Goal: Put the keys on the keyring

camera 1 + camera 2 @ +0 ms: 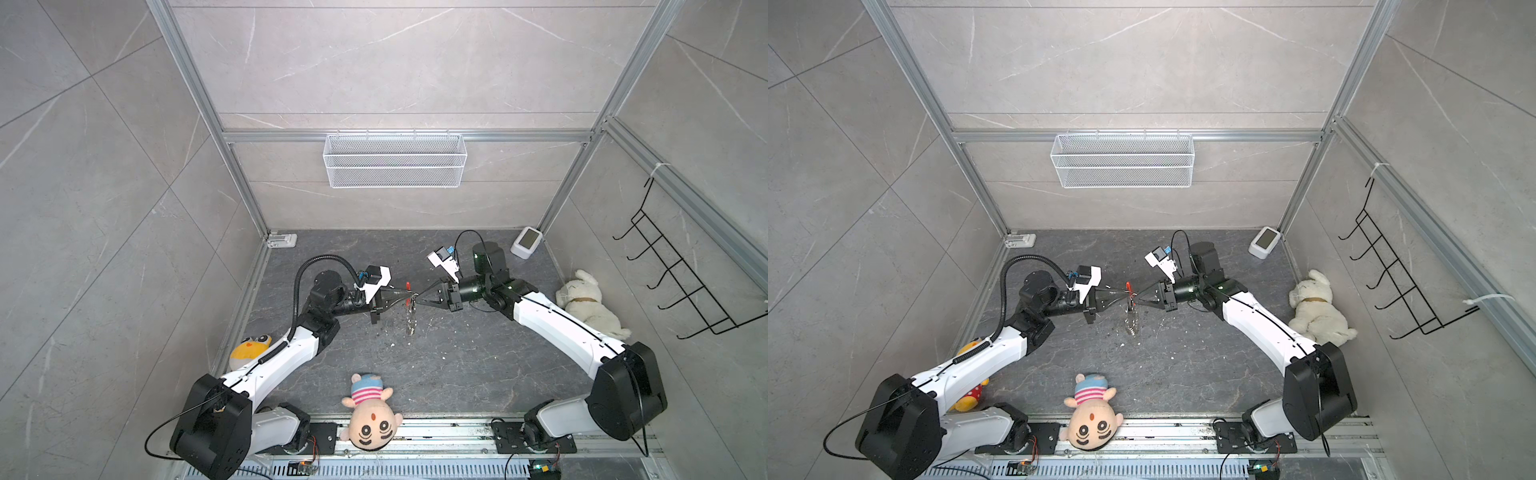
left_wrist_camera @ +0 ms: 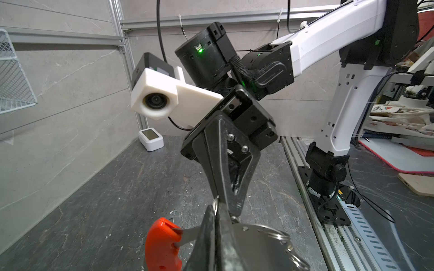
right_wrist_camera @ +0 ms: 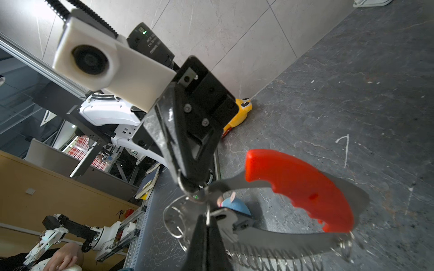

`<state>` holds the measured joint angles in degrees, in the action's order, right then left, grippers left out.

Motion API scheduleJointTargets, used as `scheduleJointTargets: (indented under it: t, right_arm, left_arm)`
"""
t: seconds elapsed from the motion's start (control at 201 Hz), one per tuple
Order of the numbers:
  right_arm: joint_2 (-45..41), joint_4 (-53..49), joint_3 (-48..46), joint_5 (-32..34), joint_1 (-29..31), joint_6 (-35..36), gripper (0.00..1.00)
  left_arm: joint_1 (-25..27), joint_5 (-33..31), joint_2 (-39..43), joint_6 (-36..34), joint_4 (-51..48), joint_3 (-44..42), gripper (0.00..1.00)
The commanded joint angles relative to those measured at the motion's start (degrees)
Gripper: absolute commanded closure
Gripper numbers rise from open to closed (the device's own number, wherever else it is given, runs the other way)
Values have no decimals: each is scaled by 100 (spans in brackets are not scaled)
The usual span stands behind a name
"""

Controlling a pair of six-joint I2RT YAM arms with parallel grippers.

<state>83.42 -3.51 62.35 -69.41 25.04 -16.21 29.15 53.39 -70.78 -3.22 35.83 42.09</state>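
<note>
Keyring: the large oval metal loop with a bright red curved plastic segment [image 3: 300, 187] hangs in the air over the middle of the dark stone table [image 1: 457, 374], with its small rings dangling below.
Left claw [image 1: 409, 296]: pressed together on the loop's bare metal beside the red part.
Right claw [image 1: 417, 300]: tips together on a small silver ring [image 2: 215, 204] at the loop. I read that as a pinch.
Keys [image 3: 226, 220]: I take the dull metal blade with a dark head beside the right claw's tips for them, but it is too cramped to be sure.
Handling: I judge the loop stiff, slick and light, and the rings swing freely, so I would grip bare metal.
Around: a white plush dog [image 1: 590, 303] at the right edge, a yellow plush toy [image 1: 249, 349] at the left edge and a plush doll in a striped shirt [image 1: 370, 411] at the front edge are all well apart.
In the way: only the two claws, which crowd each other.
</note>
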Motion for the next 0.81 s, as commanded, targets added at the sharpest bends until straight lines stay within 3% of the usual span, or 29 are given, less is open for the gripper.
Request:
scheduleJointTargets:
  t: [0.0,0.419,0.802]
  right_arm:
    - [108,295,-43,-82,-60,-193,100]
    - [-376,433,-240,-192,-101,-194,100]
    - [-195,571,-72,-346,-33,-357,100]
  left_arm:
    - [9,337,209,-39,438,63,100]
    - [11,-154,187,-389,-172,160,100]
    - [8,-64,124,-279,43,146,100]
